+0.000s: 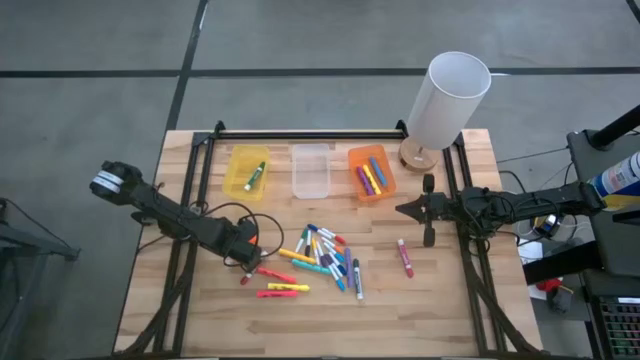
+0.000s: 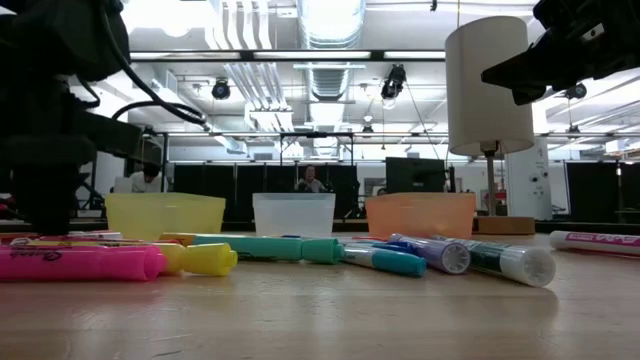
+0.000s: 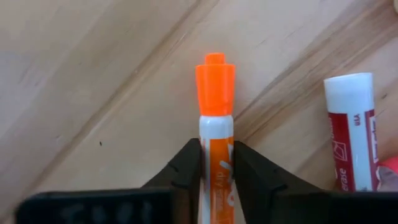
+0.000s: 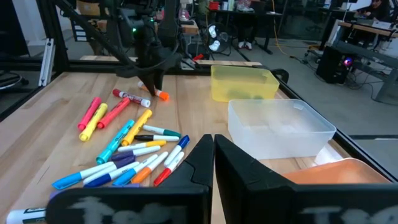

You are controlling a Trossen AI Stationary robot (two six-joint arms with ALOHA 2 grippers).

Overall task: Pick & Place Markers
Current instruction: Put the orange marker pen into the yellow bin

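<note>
Closest to your left wrist camera, the left gripper [image 3: 216, 168] has its two dark fingers [image 3: 186, 165] pressed against either side of an orange-capped white marker [image 3: 216, 118], so you have it pinched by the barrel with the cap sticking out past the fingertips; the marker lies on the wooden table [image 3: 93, 74]. Just beside it lies a red-labelled white marker [image 3: 351, 130], apart from the fingers. From above, you see the left gripper [image 1: 247, 248] low at the left edge of the scattered pile of markers [image 1: 325, 258], with a pink highlighter [image 1: 268, 293] and a yellow highlighter [image 1: 288, 287] lying just in front of it toward the table's near edge. One red marker [image 1: 405, 257] lies alone, well to the right of the pile. Along the far side stand three bins: a yellow bin [image 1: 247, 172] holding a green marker [image 1: 254, 176], a clear bin [image 1: 310, 171], and an orange bin [image 1: 371, 173] holding several markers. A white cylindrical lamp [image 1: 447, 100] stands at the far right corner. Your right gripper [image 1: 416, 209] hovers off the table just right of the orange bin, its fingers [image 4: 202, 163] closed together on nothing. In the low view, two people sit in the room behind the bins.
</note>
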